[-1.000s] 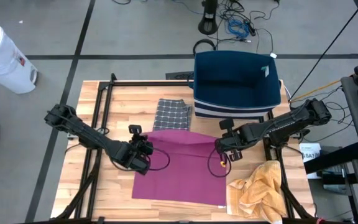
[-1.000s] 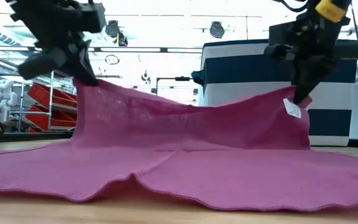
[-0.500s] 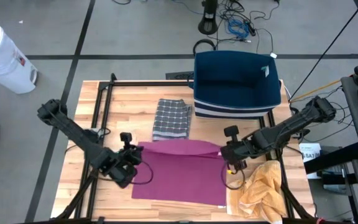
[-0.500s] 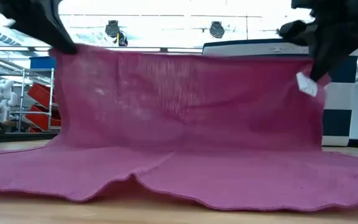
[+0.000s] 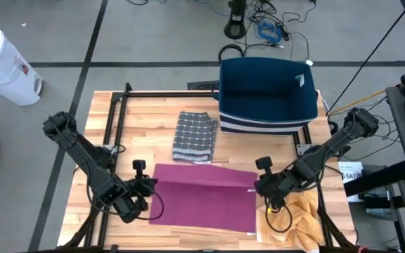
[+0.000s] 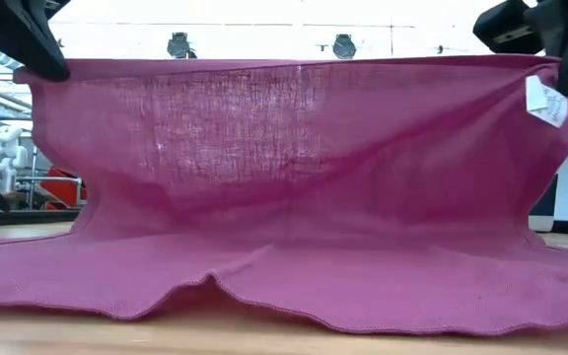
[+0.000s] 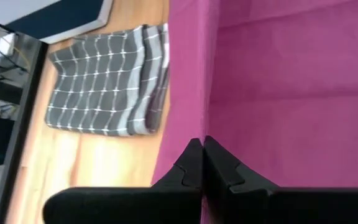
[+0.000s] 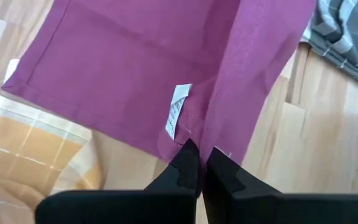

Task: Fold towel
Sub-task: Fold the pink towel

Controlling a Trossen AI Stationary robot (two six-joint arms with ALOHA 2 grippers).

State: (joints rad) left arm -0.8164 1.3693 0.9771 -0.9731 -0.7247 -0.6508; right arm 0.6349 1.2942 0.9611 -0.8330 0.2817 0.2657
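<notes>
1. Towel [image 5: 206, 197], magenta, lay on the table's [image 5: 153, 116] near half, its far edge lifted.
2. Left gripper [image 5: 148, 184] was clamped on the left raised corner.
3. Right gripper [image 5: 260, 187] was clamped on the right raised corner.

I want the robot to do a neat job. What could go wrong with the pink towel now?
1. The left hand and right hand pinch only the corners of the pink towel, so a corner could slip out.
2. The yellow cloth lies right beside the towel's edge, so the right hand may snag or drag it.
3. If the hands come down unevenly, the fold may end up crooked.
</notes>
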